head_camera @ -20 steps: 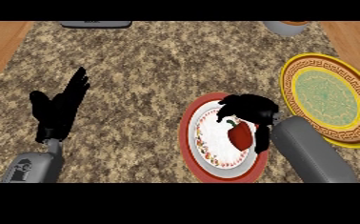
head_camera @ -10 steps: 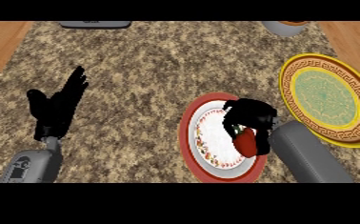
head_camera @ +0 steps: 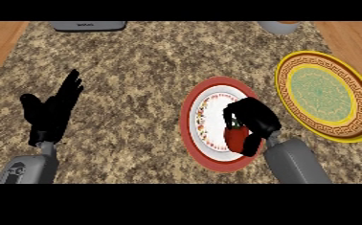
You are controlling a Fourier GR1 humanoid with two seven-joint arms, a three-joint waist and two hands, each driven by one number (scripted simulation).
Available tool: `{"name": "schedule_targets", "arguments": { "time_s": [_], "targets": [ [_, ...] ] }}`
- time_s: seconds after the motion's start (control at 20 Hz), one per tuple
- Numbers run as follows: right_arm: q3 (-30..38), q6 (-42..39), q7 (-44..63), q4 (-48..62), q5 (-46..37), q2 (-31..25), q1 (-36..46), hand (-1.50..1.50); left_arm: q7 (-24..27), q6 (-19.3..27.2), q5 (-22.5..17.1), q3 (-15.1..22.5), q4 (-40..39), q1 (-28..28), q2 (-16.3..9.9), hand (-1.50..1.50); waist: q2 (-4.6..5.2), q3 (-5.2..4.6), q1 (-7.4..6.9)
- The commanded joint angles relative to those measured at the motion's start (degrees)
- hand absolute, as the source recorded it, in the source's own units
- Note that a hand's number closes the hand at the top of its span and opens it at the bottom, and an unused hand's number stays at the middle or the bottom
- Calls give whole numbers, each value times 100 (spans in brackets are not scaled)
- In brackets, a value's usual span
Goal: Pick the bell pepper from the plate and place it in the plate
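Now my right hand (head_camera: 251, 118) has curled round the pepper (head_camera: 235, 136) on the red plate (head_camera: 194, 138); left hand (head_camera: 50, 111) rests open.

Speckled counter (head_camera: 141, 66) bears red plate (head_camera: 192, 128), yellow plate (head_camera: 284, 71).

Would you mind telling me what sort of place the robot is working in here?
Most likely a kitchen: a speckled granite-look counter carries a red-rimmed plate with a red bell pepper and a yellow patterned plate, with what may be an appliance at the far edge.
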State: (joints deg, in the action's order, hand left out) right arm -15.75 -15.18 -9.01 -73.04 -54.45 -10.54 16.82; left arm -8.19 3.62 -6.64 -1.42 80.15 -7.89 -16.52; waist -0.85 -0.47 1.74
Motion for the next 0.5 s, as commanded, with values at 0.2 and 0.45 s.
{"name": "schedule_targets", "arguments": {
  "time_s": [0.2, 0.45],
  "targets": [
    [540, 1702, 1299, -2091, -400, 592, -466, 150, 156, 42, 37, -63, -72, 118, 36, 0, 0, 39, 94],
    [951, 2046, 2106, -3276, -906, 476, -698, 150, 100, 120, 123, -9, -109, 2, 122, 0, 39, 39, 35]
  ]
}}
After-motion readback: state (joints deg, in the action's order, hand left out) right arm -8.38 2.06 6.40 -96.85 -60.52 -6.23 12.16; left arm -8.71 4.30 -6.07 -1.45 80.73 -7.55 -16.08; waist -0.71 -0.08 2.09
